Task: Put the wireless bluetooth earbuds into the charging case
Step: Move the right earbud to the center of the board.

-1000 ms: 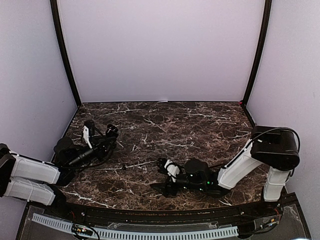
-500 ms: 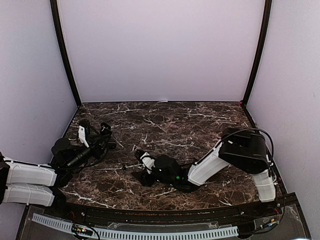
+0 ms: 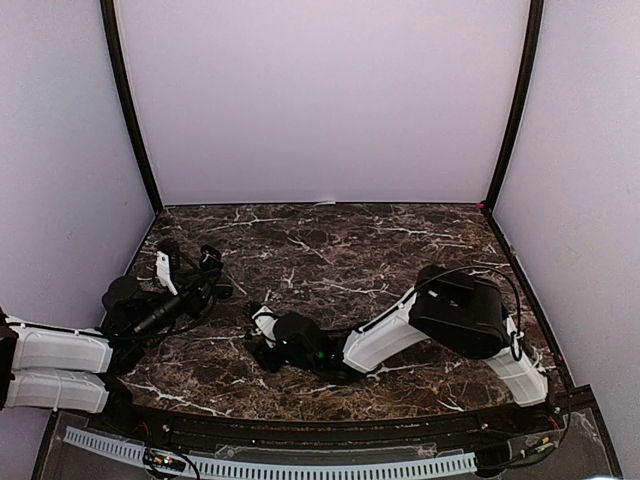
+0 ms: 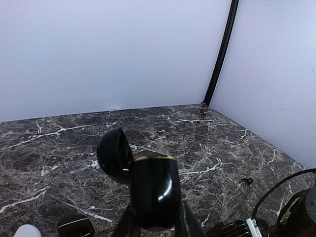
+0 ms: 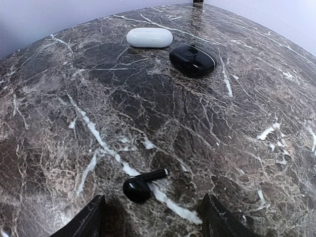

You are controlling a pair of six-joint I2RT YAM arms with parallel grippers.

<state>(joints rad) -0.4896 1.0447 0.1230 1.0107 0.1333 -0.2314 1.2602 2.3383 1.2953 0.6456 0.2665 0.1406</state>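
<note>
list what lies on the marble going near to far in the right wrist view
black earbud → black charging case → white charging case

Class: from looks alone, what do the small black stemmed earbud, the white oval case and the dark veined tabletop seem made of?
Small black stemmed earbud: probably glossy plastic, given its sharp highlights. White oval case: likely smooth plastic, softly shiny, rounded. Dark veined tabletop: looks like polished brown marble with white veins; could equally be printed laminate.
</note>
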